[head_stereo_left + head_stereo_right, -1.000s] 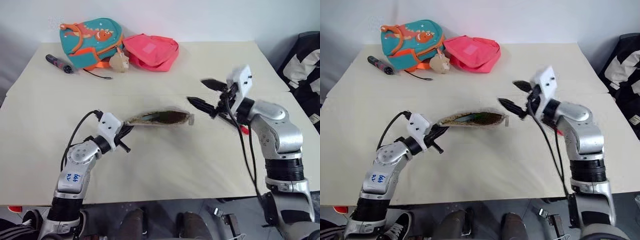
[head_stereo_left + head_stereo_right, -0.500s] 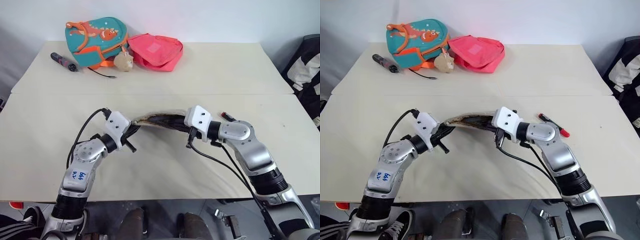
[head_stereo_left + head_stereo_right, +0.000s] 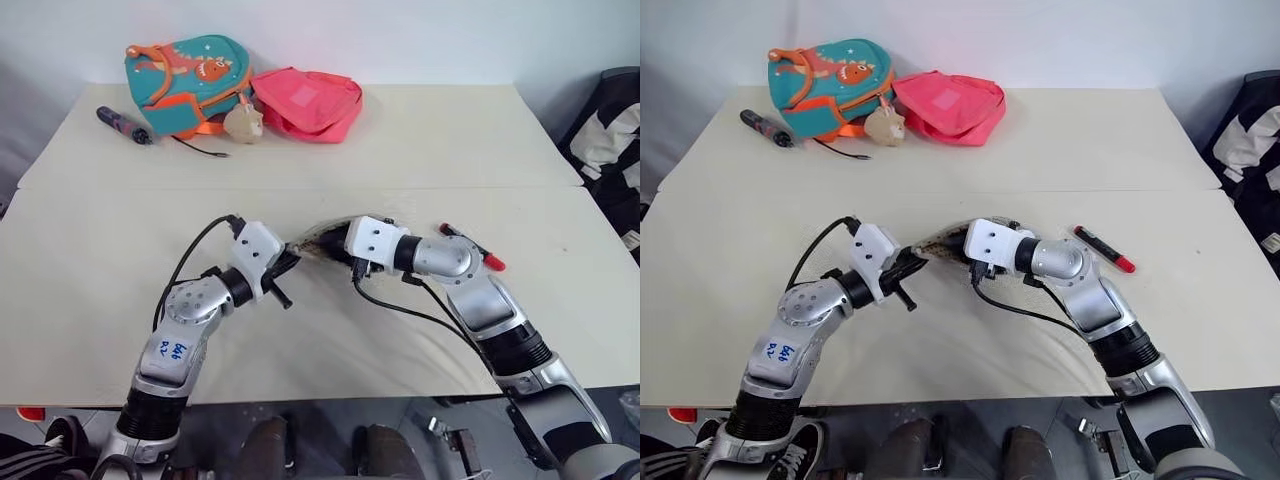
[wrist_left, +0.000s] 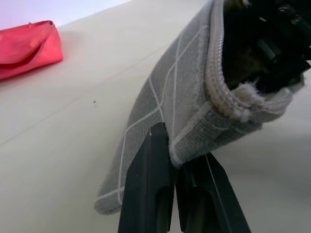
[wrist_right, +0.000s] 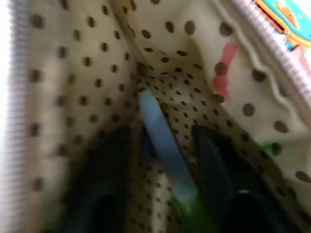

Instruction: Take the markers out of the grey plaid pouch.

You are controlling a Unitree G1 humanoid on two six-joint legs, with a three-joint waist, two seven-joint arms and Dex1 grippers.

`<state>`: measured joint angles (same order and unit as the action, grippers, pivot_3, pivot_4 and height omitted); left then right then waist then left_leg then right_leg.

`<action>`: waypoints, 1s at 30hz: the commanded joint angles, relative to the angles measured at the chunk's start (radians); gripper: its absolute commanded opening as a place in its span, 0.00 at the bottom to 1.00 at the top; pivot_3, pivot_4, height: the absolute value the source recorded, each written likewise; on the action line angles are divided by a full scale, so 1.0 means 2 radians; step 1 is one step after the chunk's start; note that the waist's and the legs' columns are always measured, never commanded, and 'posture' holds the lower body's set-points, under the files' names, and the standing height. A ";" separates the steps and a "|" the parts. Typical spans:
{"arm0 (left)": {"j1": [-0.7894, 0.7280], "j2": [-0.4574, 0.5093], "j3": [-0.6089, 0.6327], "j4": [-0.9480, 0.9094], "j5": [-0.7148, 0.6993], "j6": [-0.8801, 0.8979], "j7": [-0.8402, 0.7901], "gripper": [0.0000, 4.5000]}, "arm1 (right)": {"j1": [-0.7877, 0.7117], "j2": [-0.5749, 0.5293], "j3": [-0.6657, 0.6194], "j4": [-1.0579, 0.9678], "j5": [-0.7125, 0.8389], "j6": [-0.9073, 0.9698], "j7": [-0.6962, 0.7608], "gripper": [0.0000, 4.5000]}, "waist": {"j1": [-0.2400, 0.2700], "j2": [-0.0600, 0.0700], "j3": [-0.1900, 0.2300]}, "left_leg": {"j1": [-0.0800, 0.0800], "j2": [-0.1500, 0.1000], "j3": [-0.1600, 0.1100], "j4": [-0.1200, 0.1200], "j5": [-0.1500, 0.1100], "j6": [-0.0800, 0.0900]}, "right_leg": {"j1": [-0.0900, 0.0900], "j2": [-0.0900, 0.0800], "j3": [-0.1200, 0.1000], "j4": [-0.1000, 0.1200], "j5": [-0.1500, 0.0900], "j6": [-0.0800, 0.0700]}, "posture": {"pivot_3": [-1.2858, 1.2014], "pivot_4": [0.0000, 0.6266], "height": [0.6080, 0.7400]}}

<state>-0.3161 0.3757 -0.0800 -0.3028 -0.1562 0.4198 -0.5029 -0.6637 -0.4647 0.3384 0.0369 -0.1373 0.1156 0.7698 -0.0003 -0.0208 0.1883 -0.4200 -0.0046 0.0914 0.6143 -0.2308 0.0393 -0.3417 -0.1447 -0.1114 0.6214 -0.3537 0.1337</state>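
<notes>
With the left gripper (image 4: 172, 194) clamped on the grey plaid pouch (image 4: 165, 107), the right gripper (image 5: 160, 194) has plunged inside, fingers parted around a green marker (image 5: 167, 160), not yet grasped.

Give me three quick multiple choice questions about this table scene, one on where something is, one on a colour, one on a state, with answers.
1. Where does the red marker lie?
A. On the table beside the right arm
B. On top of the pink bag
C. Under the teal backpack

2. What colour is the pouch's lining?
A. Plain white
B. Solid blue
C. Cream with brown dots

3. How is the grey plaid pouch being handled?
A. It lies flat and zipped, untouched
B. Its end is pinched by the left end effector while the right end effector reaches inside
C. It hangs from the backpack

Answers: 1 A, it rests on the bare tabletop by the right arm. 2 C, the right wrist view shows dotted cream fabric. 3 B, the left fingers clamp the edge and the mouth gapes.
</notes>
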 commanded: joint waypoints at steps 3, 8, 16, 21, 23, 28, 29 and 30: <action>-0.006 0.000 0.001 -0.025 -0.010 -0.003 -0.007 0.00 | -0.007 -0.003 -0.012 -0.002 -0.002 -0.012 -0.002 0.86 | -0.001 0.000 0.000 | 0.000 0.000 0.000 0.000 0.000 0.000 | 0.000 0.000 0.000 0.000 0.000 0.000 | 0.52 0.24 1.00; -0.010 -0.001 0.004 -0.019 -0.011 -0.005 -0.010 0.00 | -0.009 -0.009 -0.008 0.006 -0.019 -0.026 -0.005 0.99 | -0.001 0.000 0.000 | 0.000 0.000 0.000 0.000 0.000 0.000 | 0.000 0.000 0.000 0.000 0.000 0.000 | 0.52 0.24 1.00; -0.010 -0.005 0.005 -0.020 -0.015 -0.003 -0.013 0.00 | 0.001 -0.003 -0.004 -0.002 -0.014 -0.014 0.012 0.77 | -0.001 0.000 0.000 | 0.000 0.000 0.000 0.000 0.000 0.000 | 0.000 0.000 0.000 0.000 0.000 0.000 | 0.52 0.24 1.00; -0.012 -0.010 0.003 -0.025 -0.024 0.003 -0.016 0.00 | -0.002 0.002 0.004 0.001 -0.031 -0.025 0.005 0.64 | -0.001 0.000 0.000 | 0.000 0.000 0.000 0.000 0.000 0.000 | 0.000 0.000 0.000 0.000 0.000 0.000 | 0.52 0.24 1.00; -0.013 -0.012 0.000 -0.029 -0.030 0.007 -0.019 0.00 | -0.009 0.009 0.006 0.009 -0.040 -0.032 -0.005 0.64 | -0.001 0.000 0.000 | 0.000 0.000 0.000 0.000 0.000 0.000 | 0.000 0.000 0.000 0.000 0.000 0.000 | 0.52 0.24 1.00; -0.017 -0.012 -0.003 -0.032 -0.037 0.015 -0.024 0.00 | -0.028 0.016 0.019 0.045 -0.073 -0.055 -0.020 0.64 | -0.002 0.000 0.000 | 0.000 0.000 0.000 0.000 0.000 0.000 | 0.000 0.000 0.000 0.000 0.000 0.000 | 0.52 0.24 1.00; -0.018 -0.013 -0.004 -0.032 -0.037 0.015 -0.023 0.00 | -0.030 0.016 0.022 0.054 -0.079 -0.059 -0.021 0.64 | -0.001 0.000 0.000 | 0.000 0.000 0.000 0.000 0.000 0.000 | 0.000 0.000 0.000 0.000 0.000 0.000 | 0.52 0.24 1.00; -0.018 -0.013 -0.004 -0.032 -0.036 0.015 -0.022 0.00 | -0.031 0.017 0.023 0.059 -0.080 -0.061 -0.023 0.64 | -0.001 0.000 0.000 | 0.000 0.000 0.000 0.000 0.000 0.000 | 0.000 0.000 0.000 0.000 0.000 0.000 | 0.52 0.24 1.00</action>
<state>-0.3316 0.3562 -0.0828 -0.3066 -0.2062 0.4591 -0.5385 -0.7135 -0.4378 0.3841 0.1523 -0.2822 0.0176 0.7395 -0.0030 -0.0208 0.1883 -0.4198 -0.0045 0.0914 0.6147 -0.2302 0.0393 -0.3415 -0.1437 -0.1110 0.6217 -0.3537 0.1337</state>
